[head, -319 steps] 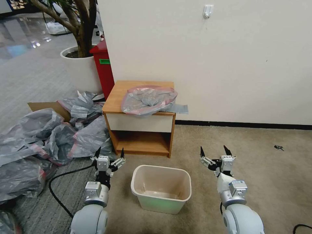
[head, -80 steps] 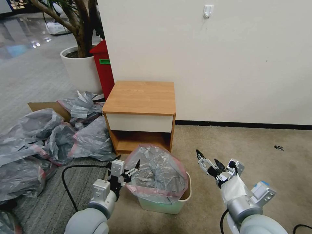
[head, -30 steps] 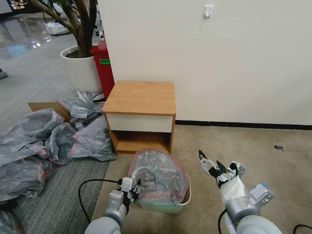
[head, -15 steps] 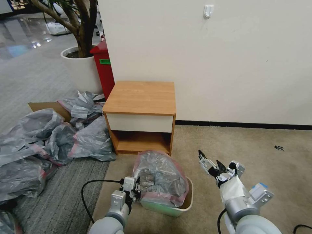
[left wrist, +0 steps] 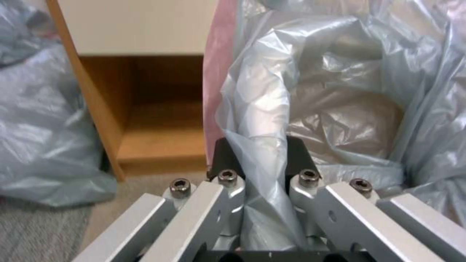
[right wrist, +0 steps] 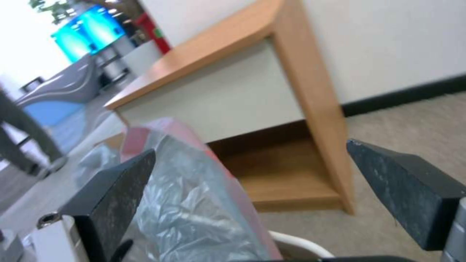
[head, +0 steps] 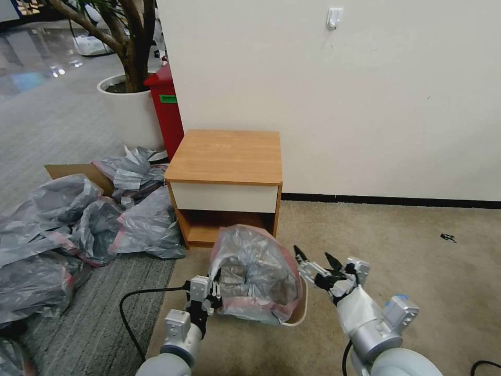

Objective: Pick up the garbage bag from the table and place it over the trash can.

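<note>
Pinching the garbage bag (head: 255, 274), left gripper (head: 211, 296); its mouth seemingly faces upward; right gripper (head: 314, 261) spread.

The garbage bag (head: 255, 277) is draped over the trash can (head: 301, 308), which is placed on the floor before the table (head: 225, 156); a heap of bags (head: 78, 224) is found left.

A heap of grey bags (head: 68, 224) lies on the floor, partly over a flat cardboard piece (head: 78, 171). Behind it a white plant pot (head: 128, 112) holds a tree (head: 122, 36), with a red cabinet (head: 168, 112) just beside it against the wall (head: 365, 104).
</note>
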`<state>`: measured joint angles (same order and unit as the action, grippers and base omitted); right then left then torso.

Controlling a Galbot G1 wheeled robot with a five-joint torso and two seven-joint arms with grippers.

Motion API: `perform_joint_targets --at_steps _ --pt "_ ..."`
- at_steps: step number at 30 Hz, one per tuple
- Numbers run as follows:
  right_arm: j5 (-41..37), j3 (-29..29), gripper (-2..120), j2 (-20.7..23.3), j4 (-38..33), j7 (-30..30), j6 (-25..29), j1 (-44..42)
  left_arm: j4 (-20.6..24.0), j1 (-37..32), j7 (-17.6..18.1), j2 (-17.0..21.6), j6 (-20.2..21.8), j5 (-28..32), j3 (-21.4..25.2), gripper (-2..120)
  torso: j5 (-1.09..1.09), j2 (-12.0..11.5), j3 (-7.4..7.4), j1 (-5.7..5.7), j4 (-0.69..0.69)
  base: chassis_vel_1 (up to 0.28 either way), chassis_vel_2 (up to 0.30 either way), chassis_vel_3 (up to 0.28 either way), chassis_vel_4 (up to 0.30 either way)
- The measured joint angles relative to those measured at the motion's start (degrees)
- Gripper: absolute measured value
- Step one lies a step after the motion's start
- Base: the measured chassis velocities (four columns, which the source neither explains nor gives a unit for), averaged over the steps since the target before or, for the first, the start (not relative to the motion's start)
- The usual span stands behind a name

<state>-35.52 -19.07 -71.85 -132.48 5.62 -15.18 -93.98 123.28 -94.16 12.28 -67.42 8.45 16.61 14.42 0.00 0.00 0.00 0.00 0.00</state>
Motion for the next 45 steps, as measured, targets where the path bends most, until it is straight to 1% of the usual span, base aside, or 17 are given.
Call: perform_joint_targets --at_steps 6,8,9,13,14,17,18,22,24,28,29,31,33,34,35,43,45 --pt "1.27 3.39 100 0.20 1.15 -0.35 0.00 3.21 2.74 -0.98 -0.94 0.47 0.05 0.41 1.38 7 0.00 0.00 0.00 0.00 0.00 0.000 0.000 0.000 0.000" --pt "1.78 4.58 94 -0.27 1.21 -0.42 0.03 3.18 3.30 -1.35 -1.09 0.50 0.11 0.46 1.54 7 0.00 0.00 0.00 0.00 0.00 0.000 0.000 0.000 0.000" --pt "1.78 4.58 94 -0.27 1.21 -0.42 0.03 3.18 3.30 -1.35 -1.09 0.50 0.11 0.46 1.54 7 0.00 0.00 0.00 0.00 0.00 0.000 0.000 0.000 0.000" --pt "2.62 5.32 78 -1.32 1.57 -0.44 0.90 3.05 3.95 -1.77 -1.14 0.37 0.27 1.16 1.59 7 0.00 0.00 0.00 0.00 0.00 0.000 0.000 0.000 0.000" --pt "2.62 5.32 78 -1.32 1.57 -0.44 0.90 3.05 3.95 -1.77 -1.14 0.37 0.27 1.16 1.59 7 0.00 0.00 0.00 0.00 0.00 0.000 0.000 0.000 0.000" --pt "2.84 5.20 64 -1.60 1.48 -0.43 1.27 2.87 4.23 -2.01 -1.14 0.27 0.46 1.99 1.81 7 0.00 0.00 0.00 0.00 0.00 0.000 0.000 0.000 0.000" --pt "2.84 5.20 64 -1.60 1.48 -0.43 1.27 2.87 4.23 -2.01 -1.14 0.27 0.46 1.99 1.81 7 0.00 0.00 0.00 0.00 0.00 0.000 0.000 0.000 0.000" --pt "3.41 5.24 45 -1.88 1.42 -0.39 1.82 2.77 4.30 -2.14 -1.15 0.12 0.70 2.89 1.85 7 0.00 0.00 0.00 0.00 0.00 0.000 0.000 0.000 0.000" --pt "3.59 5.32 42 -2.02 1.56 -0.34 2.24 2.77 4.32 -2.14 -1.14 0.07 0.78 3.01 1.85 7 0.00 0.00 0.00 0.00 0.00 0.000 0.000 0.000 0.000" --pt "4.14 5.76 22 -2.56 2.26 -0.21 3.11 2.77 4.54 -2.08 -1.14 0.00 1.50 3.48 1.87 7 0.00 0.00 0.00 0.00 0.00 0.000 0.000 0.000 0.000" --pt "4.14 5.76 22 -2.56 2.26 -0.21 3.11 2.77 4.54 -2.08 -1.14 0.00 1.50 3.48 1.87 7 0.00 0.00 0.00 0.00 0.00 0.000 0.000 0.000 0.000" --pt "4.13 5.87 12 -2.66 2.26 -0.05 3.20 2.94 4.55 -2.07 -1.14 0.06 1.56 3.53 1.94 7 0.00 0.00 0.00 0.00 0.00 0.000 0.000 0.000 0.000" --pt "4.02 5.87 6 -2.62 2.28 0.21 3.25 3.28 4.55 -2.10 -1.24 0.12 1.58 3.54 1.95 7 0.00 0.00 0.00 0.00 0.00 0.000 0.000 0.000 0.000" --pt "4.02 5.87 6 -2.62 2.28 0.21 3.25 3.28 4.55 -2.10 -1.24 0.12 1.58 3.54 1.95 7 0.00 0.00 0.00 0.00 0.00 0.000 0.000 0.000 0.000" --pt "3.91 5.77 0 -2.50 2.38 0.59 3.27 3.65 4.55 -2.13 -1.62 0.14 1.58 3.54 2.00 7 0.00 0.00 0.00 0.00 0.00 0.000 0.000 0.000 0.000" --pt "0.64 1.99 0 -1.39 3.02 1.64 2.44 6.15 4.56 -2.26 -2.86 0.15 1.56 3.73 2.10 7 0.01 0.00 0.00 0.00 0.00 0.000 0.000 0.000 0.000" --pt "-1.23 -0.34 0 0.02 3.07 2.23 1.02 6.94 4.67 -2.41 -3.29 0.15 1.48 4.02 2.20 7 0.01 0.00 0.00 0.00 0.00 0.000 0.000 0.000 0.000"
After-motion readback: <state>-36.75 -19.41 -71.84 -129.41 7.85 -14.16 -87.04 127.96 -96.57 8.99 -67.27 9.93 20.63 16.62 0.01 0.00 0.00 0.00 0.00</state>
